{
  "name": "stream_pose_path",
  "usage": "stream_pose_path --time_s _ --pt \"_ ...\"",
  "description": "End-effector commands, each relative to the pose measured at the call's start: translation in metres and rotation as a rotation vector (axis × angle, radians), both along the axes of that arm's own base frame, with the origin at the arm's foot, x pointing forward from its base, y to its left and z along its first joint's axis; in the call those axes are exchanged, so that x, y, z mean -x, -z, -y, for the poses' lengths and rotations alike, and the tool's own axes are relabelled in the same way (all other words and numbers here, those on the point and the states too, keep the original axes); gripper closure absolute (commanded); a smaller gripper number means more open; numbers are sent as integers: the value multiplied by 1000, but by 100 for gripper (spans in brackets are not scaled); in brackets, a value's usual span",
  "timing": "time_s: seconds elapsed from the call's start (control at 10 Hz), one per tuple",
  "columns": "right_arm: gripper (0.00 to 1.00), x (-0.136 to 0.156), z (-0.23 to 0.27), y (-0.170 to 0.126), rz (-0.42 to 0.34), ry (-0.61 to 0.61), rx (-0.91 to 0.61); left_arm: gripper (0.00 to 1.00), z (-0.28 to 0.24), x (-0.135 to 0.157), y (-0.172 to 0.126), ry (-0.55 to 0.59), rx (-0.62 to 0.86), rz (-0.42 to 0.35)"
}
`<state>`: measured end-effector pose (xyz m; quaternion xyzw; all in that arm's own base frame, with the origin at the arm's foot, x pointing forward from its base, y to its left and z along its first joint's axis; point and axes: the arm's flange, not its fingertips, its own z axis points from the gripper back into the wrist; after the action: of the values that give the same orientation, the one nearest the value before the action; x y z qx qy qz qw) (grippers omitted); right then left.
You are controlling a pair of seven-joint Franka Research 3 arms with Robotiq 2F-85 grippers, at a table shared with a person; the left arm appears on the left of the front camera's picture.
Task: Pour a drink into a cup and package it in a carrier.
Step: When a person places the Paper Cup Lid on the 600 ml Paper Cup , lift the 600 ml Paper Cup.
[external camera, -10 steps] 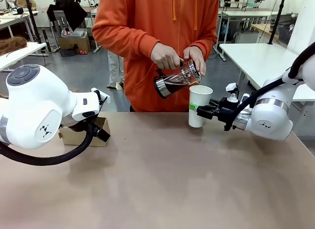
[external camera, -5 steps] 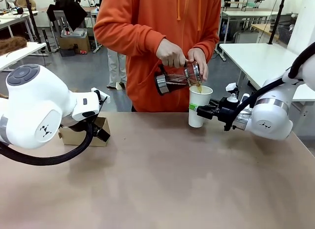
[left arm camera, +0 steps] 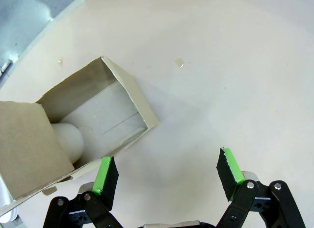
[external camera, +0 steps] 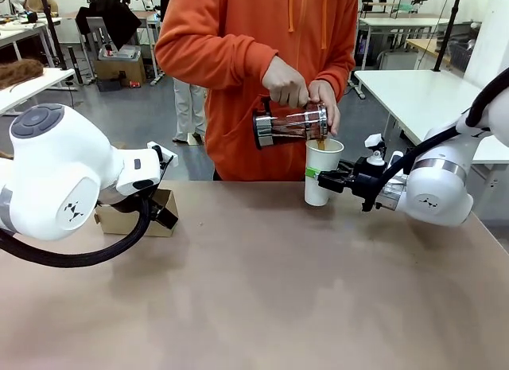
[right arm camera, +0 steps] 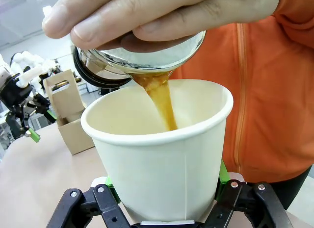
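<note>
Our right gripper (external camera: 316, 177) clamps the tall white paper cup (external camera: 324, 157) at the table's far side while a person's hand (external camera: 286, 82) tips the clear glass jug (external camera: 290, 125), and brown drink (right arm camera: 162, 100) streams in. Loading the brown cardboard carrier (left arm camera: 132, 93), just beside our wide-spread left gripper (left arm camera: 167, 171), is left to do.

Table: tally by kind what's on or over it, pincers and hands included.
Paper cup: 1
Glass jug: 1
Cardboard carrier: 1
White rounded thing in carrier: 1
Pincers, left and right: 2
Person's hands, one, other: 2
Total: 8
</note>
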<state>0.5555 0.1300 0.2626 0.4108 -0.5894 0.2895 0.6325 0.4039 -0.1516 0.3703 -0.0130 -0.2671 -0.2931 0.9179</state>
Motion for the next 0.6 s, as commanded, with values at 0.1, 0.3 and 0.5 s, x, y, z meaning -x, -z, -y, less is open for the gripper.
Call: stream_pose_path --time_s 0.1,0.3,0.5 --pt "19 0 -2 -4 9 13 8 0 0 0 0 0 2 0" --pt "19 0 -2 -4 9 13 8 0 0 0 0 0 2 0" --pt "19 0 -2 -4 9 13 8 0 0 0 0 0 2 0"
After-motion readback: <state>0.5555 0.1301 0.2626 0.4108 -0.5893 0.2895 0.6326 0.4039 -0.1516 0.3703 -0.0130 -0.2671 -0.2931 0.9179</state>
